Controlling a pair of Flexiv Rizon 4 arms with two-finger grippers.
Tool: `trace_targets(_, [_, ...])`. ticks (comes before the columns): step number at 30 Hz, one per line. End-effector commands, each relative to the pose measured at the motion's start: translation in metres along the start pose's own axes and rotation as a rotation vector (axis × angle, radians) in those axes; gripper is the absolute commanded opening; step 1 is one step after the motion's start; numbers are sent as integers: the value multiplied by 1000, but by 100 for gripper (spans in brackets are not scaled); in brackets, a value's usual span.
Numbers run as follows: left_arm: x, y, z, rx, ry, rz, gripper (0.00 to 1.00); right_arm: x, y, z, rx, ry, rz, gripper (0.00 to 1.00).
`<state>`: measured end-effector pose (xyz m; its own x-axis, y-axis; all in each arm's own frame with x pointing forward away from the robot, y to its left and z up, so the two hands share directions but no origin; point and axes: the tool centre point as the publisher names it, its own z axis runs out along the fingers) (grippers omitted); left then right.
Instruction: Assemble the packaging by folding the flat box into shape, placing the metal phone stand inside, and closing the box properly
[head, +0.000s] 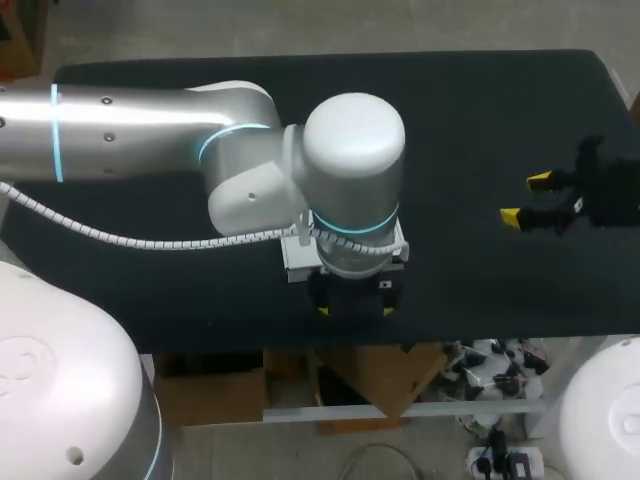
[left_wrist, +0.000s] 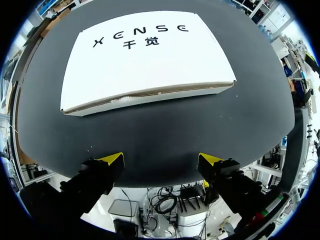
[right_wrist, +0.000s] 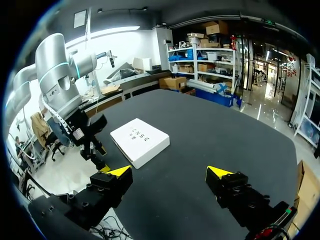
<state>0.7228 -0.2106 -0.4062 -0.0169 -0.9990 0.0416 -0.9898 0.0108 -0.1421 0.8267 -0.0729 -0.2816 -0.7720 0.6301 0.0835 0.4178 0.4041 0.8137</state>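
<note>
White box (left_wrist: 150, 55) lies closed at twelve o'clock from the left gripper (left_wrist: 161, 160); the stand is perhaps inside. Fingers of this and the right gripper (right_wrist: 170, 172) are apart.

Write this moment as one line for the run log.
box: shut, flat on table | left gripper: open, empty, short of box at table edge | right gripper: open, empty, apart from box | stand: not seen

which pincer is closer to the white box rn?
The left pincer: the white box lies just ahead of it, while the right pincer hangs well off to the side, with bare table between.
</note>
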Motion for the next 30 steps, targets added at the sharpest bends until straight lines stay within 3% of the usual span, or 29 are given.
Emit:
trace_targets(1, [2, -7, 2, -4, -21, -6, 100, -8, -8, 3, -46, 17, -16, 100])
trace_targets(7, [-4, -22, 3, -9, -14, -34, 100, -18, -10, 6, -105, 45, -69, 100])
trace_targets(30, [-20, -85, 16, -40, -9, -91, 100, -26, 0, 12, -109, 61, -113, 100])
